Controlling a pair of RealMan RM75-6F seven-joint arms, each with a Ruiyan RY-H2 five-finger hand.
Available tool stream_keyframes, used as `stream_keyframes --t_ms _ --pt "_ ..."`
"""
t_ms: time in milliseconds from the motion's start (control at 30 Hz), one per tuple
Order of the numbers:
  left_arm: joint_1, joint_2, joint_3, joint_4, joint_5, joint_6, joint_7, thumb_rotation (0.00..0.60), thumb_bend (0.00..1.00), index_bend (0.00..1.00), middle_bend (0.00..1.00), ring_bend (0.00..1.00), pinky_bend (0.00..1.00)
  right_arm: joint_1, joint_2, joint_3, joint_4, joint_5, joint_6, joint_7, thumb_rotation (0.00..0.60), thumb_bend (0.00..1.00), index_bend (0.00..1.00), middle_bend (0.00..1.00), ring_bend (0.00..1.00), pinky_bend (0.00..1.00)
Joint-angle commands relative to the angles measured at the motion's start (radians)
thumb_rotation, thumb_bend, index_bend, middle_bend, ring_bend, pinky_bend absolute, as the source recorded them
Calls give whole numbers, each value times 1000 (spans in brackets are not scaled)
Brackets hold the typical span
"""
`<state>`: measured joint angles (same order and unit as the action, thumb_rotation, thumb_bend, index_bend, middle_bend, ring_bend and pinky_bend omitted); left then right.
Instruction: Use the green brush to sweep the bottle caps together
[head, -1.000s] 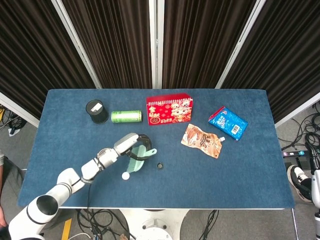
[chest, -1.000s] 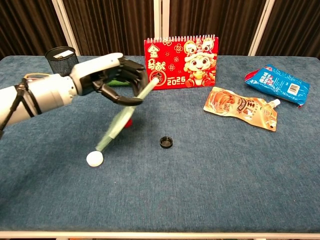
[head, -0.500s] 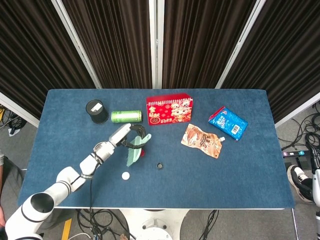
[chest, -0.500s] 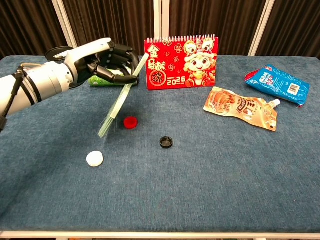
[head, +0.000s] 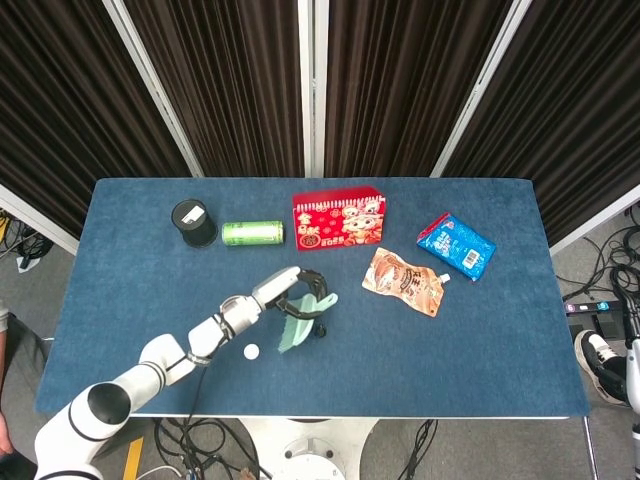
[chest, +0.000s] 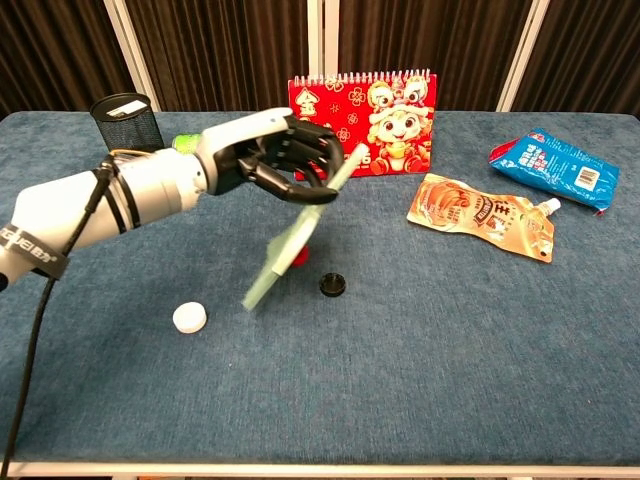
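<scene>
The left hand (chest: 275, 155) grips the green brush (chest: 290, 240) by its handle, fingers wrapped around it. The brush slants, handle up toward the red calendar (chest: 365, 108), flat pale bristles pointing down at the blue cloth table (chest: 450, 350). It hangs above the table's middle. A round black cap (chest: 333, 284) sits just beside it, a red cap (chest: 298, 256) peeks out behind it, and a white cap (chest: 189, 317) lies farther left.
</scene>
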<state>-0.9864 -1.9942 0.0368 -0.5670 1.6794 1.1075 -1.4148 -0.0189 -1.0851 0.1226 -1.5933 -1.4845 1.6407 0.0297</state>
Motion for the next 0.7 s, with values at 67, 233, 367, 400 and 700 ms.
stream_keyframes --t_ms 67,233,367,400,700 --pt "-17 14 6 -48 16 24 -25 600 382 561 591 384 428 -1 -1 1 3 2 1 4 600 226 17 163 0 0" --pt "1 72 -6 -127 -1 58 -23 600 384 561 591 384 428 6 -1 6 13 2 -7 14 600 226 17 163 0 0" --pt "67 129 -34 -193 -60 83 103 600 392 561 593 385 427 18 -2 9 25 -3 -22 27 600 226 17 163 0 0" --pt "94 147 -42 -218 -80 97 161 600 394 561 593 385 427 22 -3 10 30 -3 -27 32 600 226 17 163 0 0" --pt "277 268 -62 -492 -211 142 517 600 406 573 595 385 382 57 -14 18 60 -5 -68 54 600 226 17 163 0 0"
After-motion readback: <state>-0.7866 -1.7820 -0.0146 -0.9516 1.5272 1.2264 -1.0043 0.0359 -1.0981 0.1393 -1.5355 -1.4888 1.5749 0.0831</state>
